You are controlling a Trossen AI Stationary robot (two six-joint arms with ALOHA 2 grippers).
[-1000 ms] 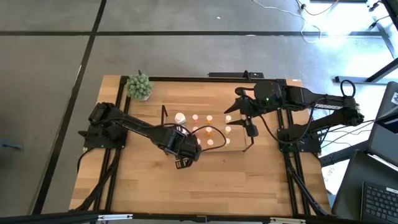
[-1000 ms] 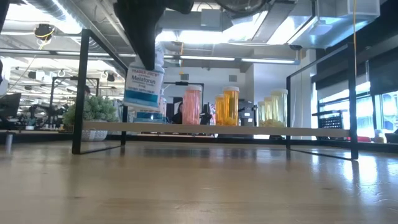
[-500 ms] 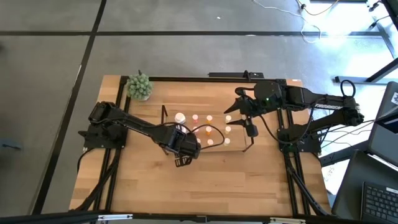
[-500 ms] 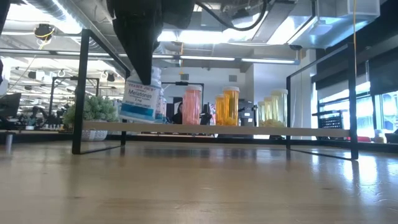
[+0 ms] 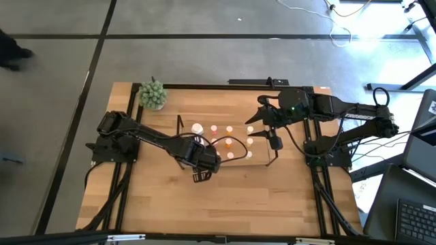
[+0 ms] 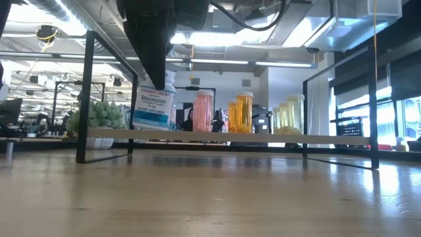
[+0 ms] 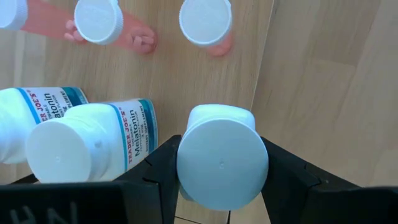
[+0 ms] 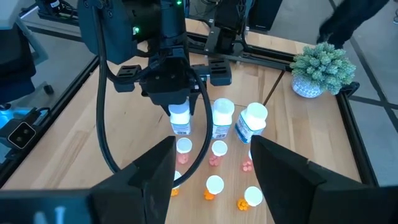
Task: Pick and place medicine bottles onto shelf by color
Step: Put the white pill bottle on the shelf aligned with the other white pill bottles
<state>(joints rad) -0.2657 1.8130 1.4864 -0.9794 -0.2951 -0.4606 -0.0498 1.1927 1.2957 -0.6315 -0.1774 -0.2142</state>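
My left gripper [image 5: 198, 154] is shut on a white "Melatonin" bottle [image 6: 154, 106] over the left end of the shelf [image 5: 267, 158], a black wire rack with a light wood base [image 6: 263, 137]. Two more white bottles [image 7: 68, 146] stand beside it on the base. Pink [image 6: 203, 110], orange [image 6: 244, 112] and cream [image 6: 295, 112] bottles stand further along. My right gripper [image 8: 214, 149] is open and empty, above the shelf's right end [image 5: 264, 126]. My left gripper pinches the white bottle between its two fingers [image 7: 155, 171], on opposite sides of the cap [image 7: 222, 163]. The fingers come from above, pointing down. The bottle hangs nearly upright, its bottom [image 6: 152, 126] at the shelf base; whether it touches, I cannot tell.
A green round plant [image 5: 153, 94] stands at the table's far left corner. The shelf's upright wire ends [image 6: 85, 92] rise on either side of the bottles. Bare wood tabletop [image 5: 231, 204] lies in front of the shelf.
My left gripper has gone down with the white bottle toward the shelf base. The bottle tipped partway and now stands nearly upright, lower than before, next to the other white bottles.
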